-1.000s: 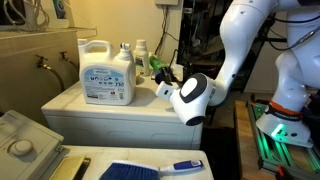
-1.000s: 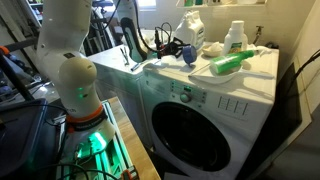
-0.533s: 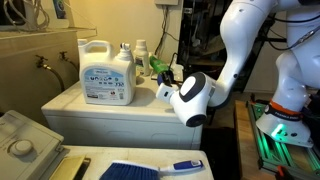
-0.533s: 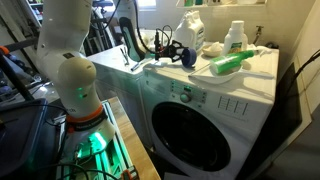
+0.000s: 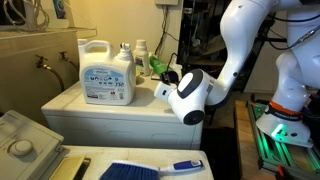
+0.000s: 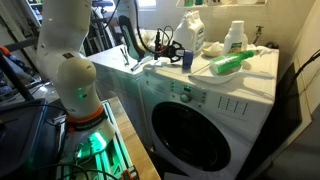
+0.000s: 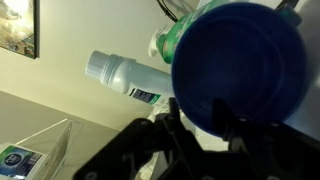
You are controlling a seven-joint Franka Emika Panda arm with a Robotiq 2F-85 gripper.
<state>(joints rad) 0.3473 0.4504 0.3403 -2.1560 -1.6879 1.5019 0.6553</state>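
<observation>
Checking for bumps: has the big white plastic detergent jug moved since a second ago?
No: the big white plastic detergent jug keeps its spot on the white washing machine top.

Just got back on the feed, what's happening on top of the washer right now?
The arm's claw is right at a blue cup near the edge of the washer top. Its fingers stand apart against the cup; a grip isn't clear. A green bottle lies on its side nearby, with a big detergent jug further back.
</observation>
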